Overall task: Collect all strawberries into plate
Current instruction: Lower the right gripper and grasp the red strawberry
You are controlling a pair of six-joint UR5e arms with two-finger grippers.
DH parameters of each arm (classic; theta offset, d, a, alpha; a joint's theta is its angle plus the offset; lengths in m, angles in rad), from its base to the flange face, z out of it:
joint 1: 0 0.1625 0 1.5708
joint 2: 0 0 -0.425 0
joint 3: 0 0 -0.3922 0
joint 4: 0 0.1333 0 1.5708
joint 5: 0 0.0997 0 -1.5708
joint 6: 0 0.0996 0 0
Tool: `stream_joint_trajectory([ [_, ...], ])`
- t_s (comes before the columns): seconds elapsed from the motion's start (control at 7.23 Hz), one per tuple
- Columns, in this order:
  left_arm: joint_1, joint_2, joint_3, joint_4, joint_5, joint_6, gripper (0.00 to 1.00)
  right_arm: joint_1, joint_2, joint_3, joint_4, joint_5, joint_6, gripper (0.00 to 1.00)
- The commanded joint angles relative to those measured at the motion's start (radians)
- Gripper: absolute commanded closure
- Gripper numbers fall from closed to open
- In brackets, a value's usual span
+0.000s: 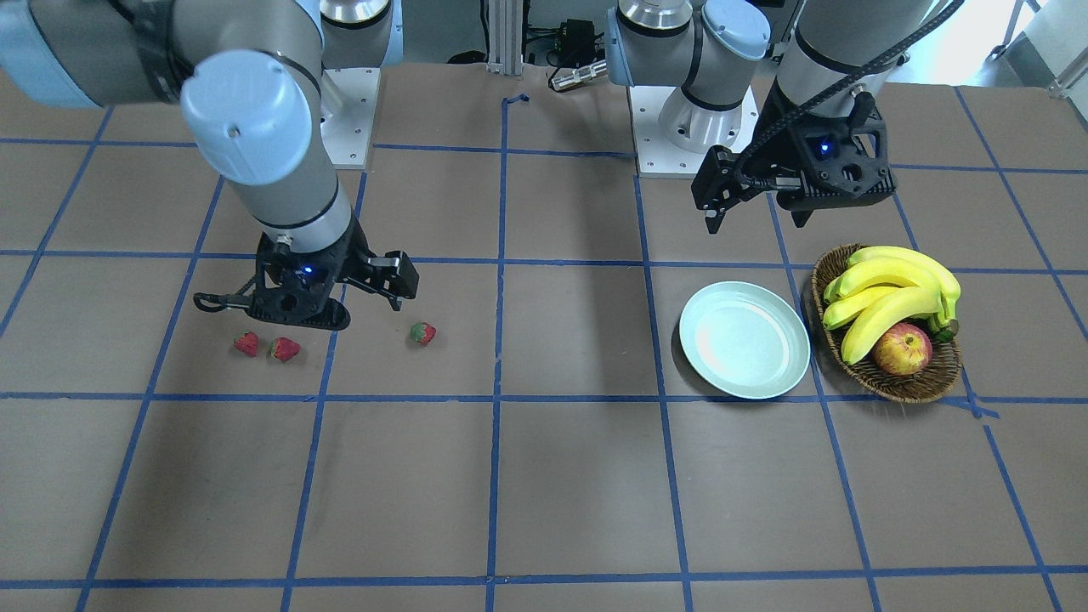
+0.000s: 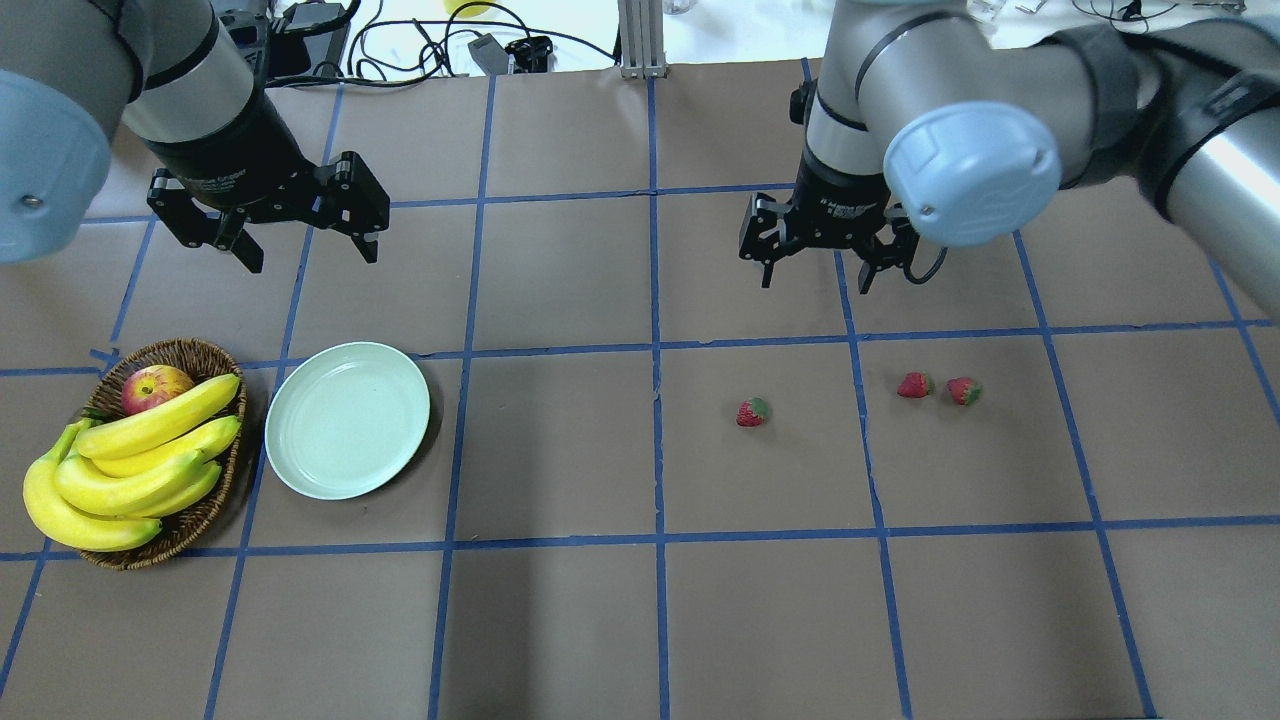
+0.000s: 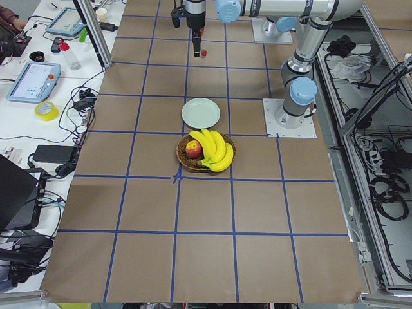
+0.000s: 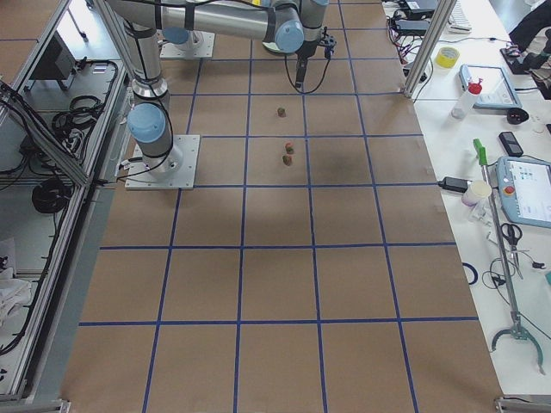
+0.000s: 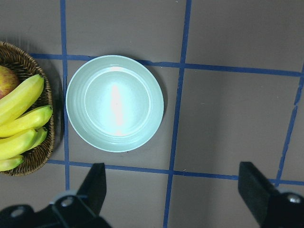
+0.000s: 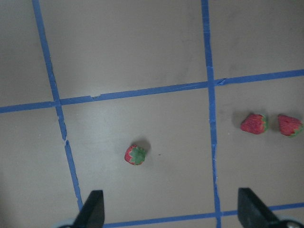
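I find the left gripper (image 2: 312, 258) raised above the table (image 2: 560, 620), over the side of the plate (image 2: 347, 420) toward the table's middle. Its jaws are spread wide and grip nothing, and its wrist camera shows the whole plate beyond the two fingers. The right gripper (image 2: 815, 285) hovers above the other half of the table, its jaws likewise wide apart and holding nothing. All three strawberries lie on the brown table surface on the right arm's side, well apart from the plate. The lone strawberry (image 2: 752, 412) sits nearest the table's middle, in the taped square next to the centre line; in the right wrist view its green cap shows. The inner strawberry (image 2: 914, 385) and the outer strawberry (image 2: 964, 390) lie just beside each other in the next square outward, with a small gap visible between them. The right gripper stands slightly farther from the robot's base than all three berries, roughly between the lone one and the pair. The plate rests flat and right side up, just beside a wicker basket (image 2: 200, 350); the left wrist view shows a narrow gap between their rims. The basket holds a bunch of bananas (image 2: 140, 460) and an apple (image 2: 155, 388).
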Motion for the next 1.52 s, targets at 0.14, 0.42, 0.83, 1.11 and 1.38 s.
stream_joint_trajectory([
  [0.14, 0.001, -0.002, -0.008, 0.0, 0.002, 0.012, 0.0, 0.062, 0.074, 0.269, -0.378, 0.026, 0.1, 0.0],
  [0.42, 0.002, -0.002, -0.01, 0.0, -0.001, 0.01, 0.0, 0.08, 0.103, 0.32, -0.455, 0.017, 0.102, 0.06],
  [0.83, 0.002, -0.003, -0.011, 0.0, 0.002, 0.012, 0.0, 0.08, 0.118, 0.33, -0.459, 0.019, 0.102, 0.35],
  [1.11, 0.001, -0.003, -0.011, 0.003, 0.003, 0.012, 0.0, 0.08, 0.118, 0.33, -0.459, 0.019, 0.102, 0.63],
  [1.38, 0.002, -0.003, -0.013, 0.003, 0.002, 0.012, 0.0, 0.08, 0.115, 0.322, -0.459, 0.035, 0.105, 0.91],
])
